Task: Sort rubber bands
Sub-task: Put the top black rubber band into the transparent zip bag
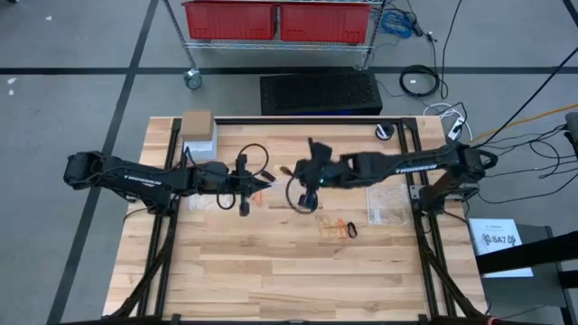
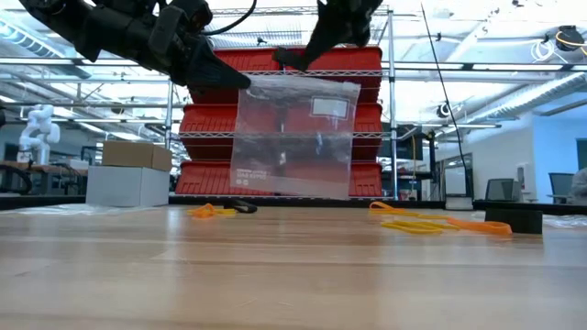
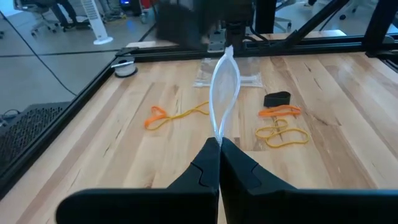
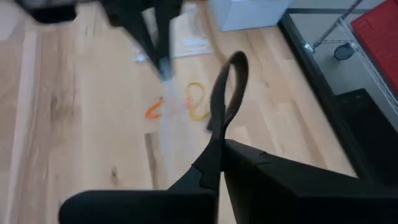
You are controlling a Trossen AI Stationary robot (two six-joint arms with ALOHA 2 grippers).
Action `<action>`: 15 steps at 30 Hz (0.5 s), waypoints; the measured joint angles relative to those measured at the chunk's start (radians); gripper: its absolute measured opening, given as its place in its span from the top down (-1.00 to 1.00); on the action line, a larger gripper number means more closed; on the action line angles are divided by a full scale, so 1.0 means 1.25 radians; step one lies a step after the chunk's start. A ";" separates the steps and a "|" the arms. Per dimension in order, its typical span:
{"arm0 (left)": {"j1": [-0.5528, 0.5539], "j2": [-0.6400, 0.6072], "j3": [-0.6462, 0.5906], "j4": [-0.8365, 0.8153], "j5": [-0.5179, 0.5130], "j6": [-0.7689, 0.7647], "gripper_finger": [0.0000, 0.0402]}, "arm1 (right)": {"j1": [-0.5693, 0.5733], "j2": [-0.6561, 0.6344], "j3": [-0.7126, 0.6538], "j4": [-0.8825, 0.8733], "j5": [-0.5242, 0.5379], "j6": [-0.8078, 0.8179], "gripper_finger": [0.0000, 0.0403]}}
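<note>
A clear plastic bag hangs upright between my two grippers above the table's middle. My left gripper is shut on it; in the left wrist view the bag's mouth bulges open in a narrow oval. My right gripper is shut on a black rubber band just above the bag's top edge. More rubber bands lie loose on the wood: an orange and yellow pair, plus black, orange and yellow ones. My left gripper pinches the bag's top edge at its left corner between both fingers, coming level from the table's left. The bag hangs below the hold, clear of the table. My right gripper pinches the black band at one end. The rest of the loop stands out past the fingertips, clear of the table. Whether it touches the bag, I cannot tell.
Two more clear bags lie flat on the table, one on the right and one on the left. A white and cardboard box stands at the far left corner, a small round roll at the far edge. Bare wood fills the near half.
</note>
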 joint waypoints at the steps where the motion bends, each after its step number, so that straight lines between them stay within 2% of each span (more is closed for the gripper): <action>1: 0.000 0.000 0.000 0.000 -0.001 0.000 0.99 | 0.008 0.008 0.000 0.007 0.007 0.000 1.00; 7: 0.000 0.000 0.000 0.000 -0.002 0.000 0.99 | 0.030 0.023 -0.001 0.032 0.016 -0.002 1.00; 15: 0.000 0.000 0.000 0.002 -0.003 -0.001 0.99 | 0.030 0.032 -0.001 -0.003 0.006 0.007 1.00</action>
